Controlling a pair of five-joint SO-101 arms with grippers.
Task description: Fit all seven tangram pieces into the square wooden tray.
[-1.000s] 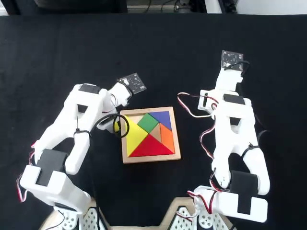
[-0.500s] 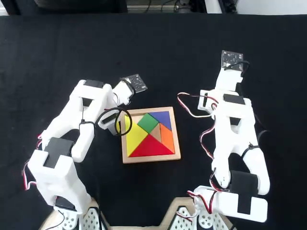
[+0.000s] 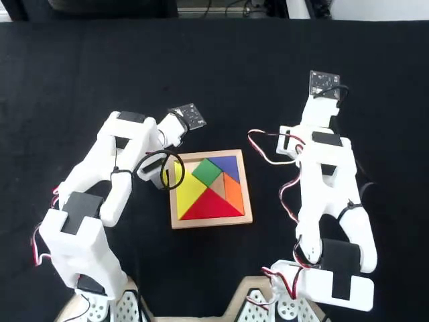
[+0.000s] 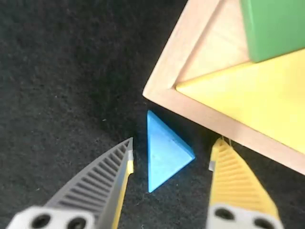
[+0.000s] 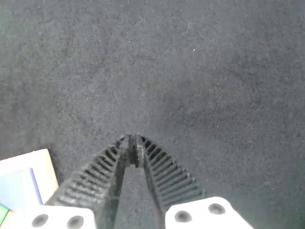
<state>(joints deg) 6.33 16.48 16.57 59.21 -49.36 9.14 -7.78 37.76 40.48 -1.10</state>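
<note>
One small blue triangle [image 4: 164, 155], smooth-faced and sharp-cornered, lies flat on the fuzzy black cloth [image 4: 57, 71] between the tips of my left pincer [image 4: 175, 143]. That pincer stands fairly wide. Its ribbed fingers [image 4: 107, 176], one grey and one yellow, flank the triangle, and neither plainly touches it. Just beyond my fingertips is a corner of the square wooden tray [image 4: 162, 86], pale and smooth, with a glossy yellow piece [image 4: 252, 105] and a green piece [image 4: 276, 26] inside. My right pincer [image 5: 132, 142] is closed, its ribbed tips meeting over the cloth. A corner of the tray sits back beside its base.
</note>
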